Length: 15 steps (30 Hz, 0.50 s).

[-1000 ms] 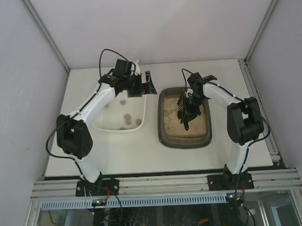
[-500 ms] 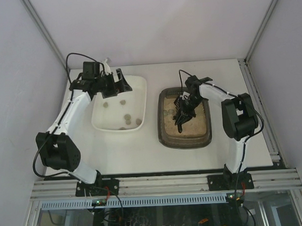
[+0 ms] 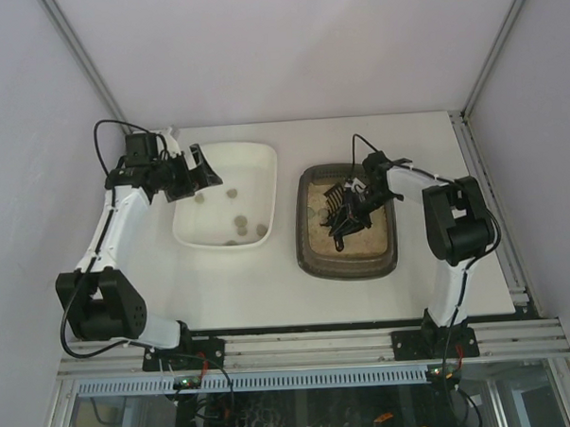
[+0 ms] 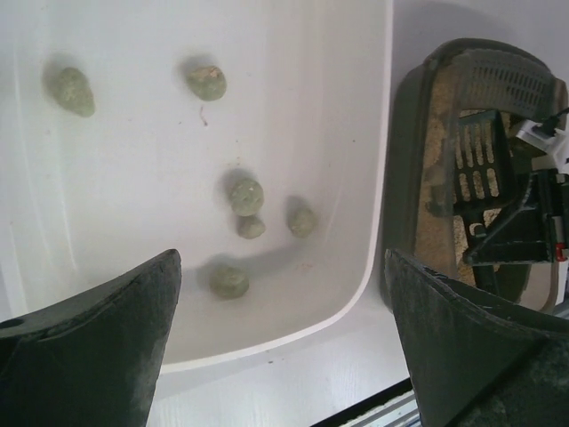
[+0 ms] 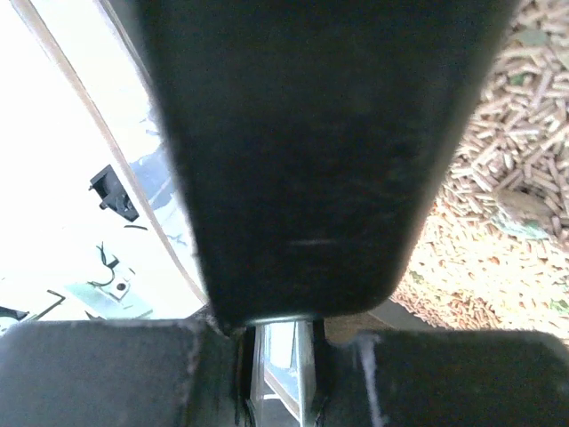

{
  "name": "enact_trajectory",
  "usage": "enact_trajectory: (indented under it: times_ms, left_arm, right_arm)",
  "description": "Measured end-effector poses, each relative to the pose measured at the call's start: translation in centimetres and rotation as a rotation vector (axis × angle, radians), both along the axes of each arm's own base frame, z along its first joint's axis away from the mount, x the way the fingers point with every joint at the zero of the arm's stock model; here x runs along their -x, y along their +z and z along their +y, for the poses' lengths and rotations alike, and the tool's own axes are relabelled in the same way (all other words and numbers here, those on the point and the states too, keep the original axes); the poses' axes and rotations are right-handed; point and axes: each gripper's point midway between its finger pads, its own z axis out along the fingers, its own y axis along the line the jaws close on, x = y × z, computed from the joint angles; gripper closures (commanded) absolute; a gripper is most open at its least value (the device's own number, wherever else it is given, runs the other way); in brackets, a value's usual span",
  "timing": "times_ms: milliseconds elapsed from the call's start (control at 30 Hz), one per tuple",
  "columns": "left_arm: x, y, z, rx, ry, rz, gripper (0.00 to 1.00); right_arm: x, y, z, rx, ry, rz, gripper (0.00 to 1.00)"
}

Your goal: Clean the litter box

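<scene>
The right tool (image 3: 365,199) is closed on the handle of a black slotted litter scoop (image 3: 338,211). In its wrist view the dark handle fills most of the picture, wedged between the two fingers. The scoop's head is inside the litter box (image 3: 349,267), low over the beige pellet litter (image 5: 498,169) in the box's far half. Whether the head touches the litter cannot be told. A greyish-green lump (image 5: 524,212) lies among the pellets just past the handle.

The litter box sits on the worktop (image 3: 269,290) with its long axis running away from the arm bases. The right arm reaches it from its right side and is clearly the nearer arm.

Just left of the litter box, close beside it, stands a white tray (image 3: 264,177) holding several greenish lumps (image 4: 246,196). The left tool (image 3: 184,175) hangs over that tray's far-left corner, on the side away from the litter box, spread wide and gripping nothing.

Any load lifted would probably have to cross the box's left rim to reach the tray.
</scene>
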Motion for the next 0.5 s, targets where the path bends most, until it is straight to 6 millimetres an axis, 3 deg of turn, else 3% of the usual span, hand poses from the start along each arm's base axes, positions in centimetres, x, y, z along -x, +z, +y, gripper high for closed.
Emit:
enact_trajectory:
  times_ms: [267,500]
  left_arm:
    - [1.4,-1.1,1.2,-0.006,0.002,0.036,0.00]
    - [2.8,0.4,1.7,-0.054,-0.033,-0.019,0.00]
  right_arm:
    - [1.1,0.1,-1.9,-0.025,-0.093,-0.035,1.00]
    - [1.6,1.5,-2.6,-0.054,-0.153,-0.105,1.00]
